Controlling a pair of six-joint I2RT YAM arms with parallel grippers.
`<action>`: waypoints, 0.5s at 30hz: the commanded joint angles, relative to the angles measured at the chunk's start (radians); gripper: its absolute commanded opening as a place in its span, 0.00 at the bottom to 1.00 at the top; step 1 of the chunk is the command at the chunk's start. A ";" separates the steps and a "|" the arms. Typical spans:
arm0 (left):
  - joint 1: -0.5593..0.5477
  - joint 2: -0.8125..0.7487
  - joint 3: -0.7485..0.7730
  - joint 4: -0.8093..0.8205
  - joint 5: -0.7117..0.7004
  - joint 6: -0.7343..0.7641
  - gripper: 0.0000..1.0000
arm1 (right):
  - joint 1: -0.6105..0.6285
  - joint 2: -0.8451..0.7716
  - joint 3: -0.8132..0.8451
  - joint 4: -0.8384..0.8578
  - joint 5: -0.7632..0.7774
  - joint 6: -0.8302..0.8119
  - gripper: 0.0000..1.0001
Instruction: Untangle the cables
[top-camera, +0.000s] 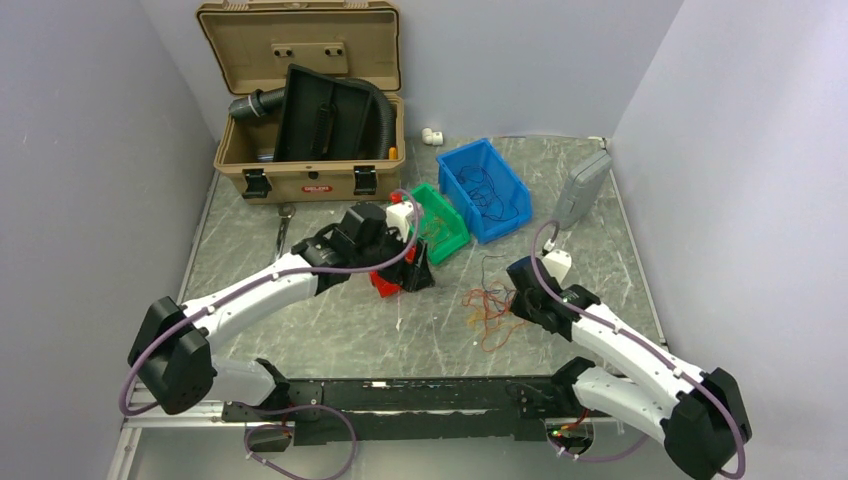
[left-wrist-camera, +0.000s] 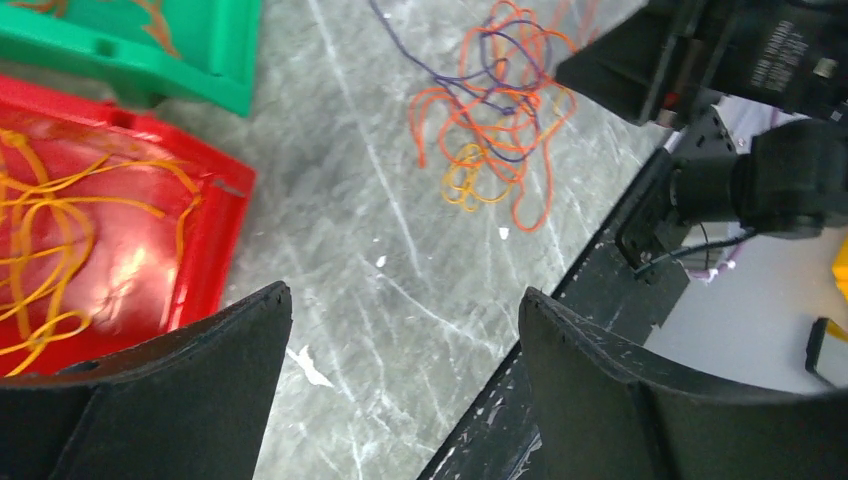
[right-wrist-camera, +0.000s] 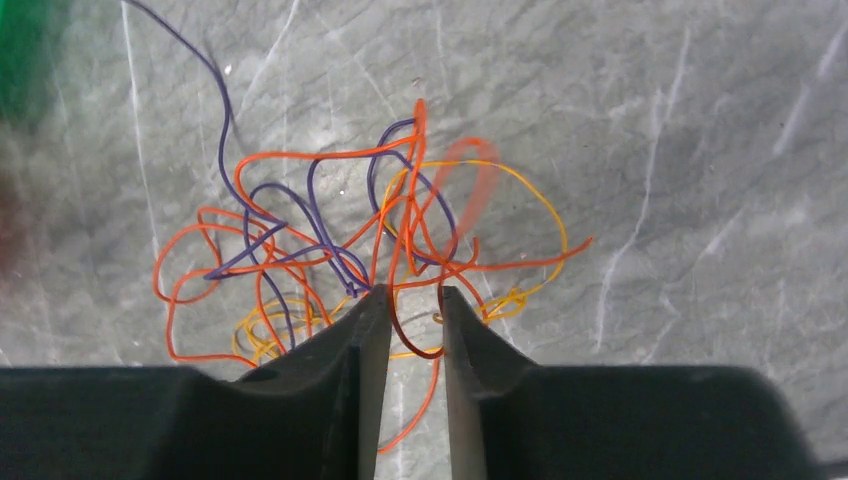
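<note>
The tangle of thin orange, red and purple cables (top-camera: 488, 305) lies on the grey marbled desk (top-camera: 330, 330) right of centre in the top view, the right jaws narrowed to a slim gap around some strands, the left jaws wide open and holding nothing beside the red plastic bin (left-wrist-camera: 120, 230).

Two arms reach inward, one gripper wide and one narrow.
In the top view the left arm (top-camera: 260, 290) stretches from lower left to the frame's centre. Its left gripper (left-wrist-camera: 405, 300) has the fingers spread wide with nothing between them. The right arm (top-camera: 620, 345) bends up from lower right, and its right gripper (right-wrist-camera: 410, 292) points down, the fingers parted by only a slim gap.
</note>
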 joint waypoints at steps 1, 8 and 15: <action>-0.041 -0.045 -0.031 0.179 0.054 -0.014 0.85 | -0.002 0.046 0.041 0.074 -0.029 -0.018 0.13; -0.053 -0.054 -0.092 0.258 0.118 -0.019 0.83 | 0.013 0.000 0.090 0.218 -0.389 -0.172 0.00; -0.055 -0.099 -0.122 0.315 0.152 -0.002 0.84 | 0.086 -0.027 0.258 0.254 -0.610 -0.208 0.00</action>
